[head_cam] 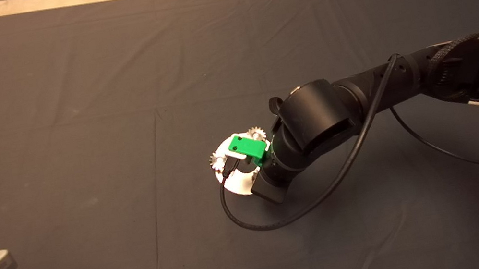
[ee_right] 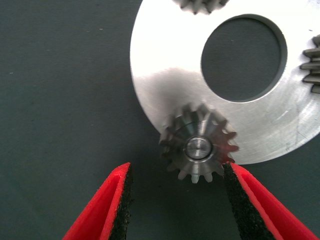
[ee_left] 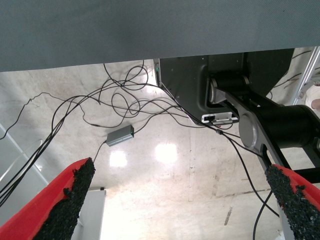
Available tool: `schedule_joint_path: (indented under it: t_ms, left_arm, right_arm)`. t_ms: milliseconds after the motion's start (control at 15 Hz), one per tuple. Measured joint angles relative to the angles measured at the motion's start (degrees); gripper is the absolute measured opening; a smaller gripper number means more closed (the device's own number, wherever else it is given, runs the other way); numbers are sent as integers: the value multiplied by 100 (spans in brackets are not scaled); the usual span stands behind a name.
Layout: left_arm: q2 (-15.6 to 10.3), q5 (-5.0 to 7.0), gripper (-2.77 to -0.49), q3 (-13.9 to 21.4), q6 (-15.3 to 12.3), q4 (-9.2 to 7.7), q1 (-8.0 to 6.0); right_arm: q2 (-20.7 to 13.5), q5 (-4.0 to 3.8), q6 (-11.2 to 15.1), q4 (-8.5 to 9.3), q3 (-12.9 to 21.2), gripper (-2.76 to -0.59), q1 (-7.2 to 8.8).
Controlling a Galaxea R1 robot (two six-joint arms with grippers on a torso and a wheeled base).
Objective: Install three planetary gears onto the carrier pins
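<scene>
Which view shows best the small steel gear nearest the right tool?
The right wrist view: the small dull-steel toothed gear sits on a silvery pin at the edge of the shiny round metal disc, its teeth clear, between the open red fingers. In the head view the right arm hides it. The left wrist view shows floor and cables.
</scene>
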Motion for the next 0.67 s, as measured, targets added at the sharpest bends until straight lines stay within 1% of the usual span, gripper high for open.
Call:
schedule_joint_path:
  t_ms: [133, 200, 267, 333, 400, 467, 533, 667]
  left_arm:
    - [-13, 1, -75, 0, 0, -1, 0]
    - [-11, 0, -75, 0, 0, 0, 0]
    - [-11, 0, -75, 0, 0, -2, 0]
    - [-13, 0, -75, 0, 0, -2, 0]
    - [-11, 0, -75, 0, 0, -2, 0]
    - [-13, 0, -75, 0, 0, -2, 0]
    - [-13, 0, -75, 0, 0, -2, 0]
    - [-13, 0, -75, 0, 0, -2, 0]
  right_arm:
    - [-2, 2, 0, 0, 21, -191, 0]
    - [-2, 5, 0, 0, 30, -191, 0]
    - [-3, 5, 0, 0, 44, -187, 0]
    - [-5, 5, 0, 1, 66, -177, 0]
    - [-20, 9, 0, 2, 87, -176, 0]
    - [-55, 24, 0, 2, 98, -176, 0]
    - [-129, 27, 0, 2, 98, -165, 1]
    - [-328, 20, 2, 5, 98, -162, 3]
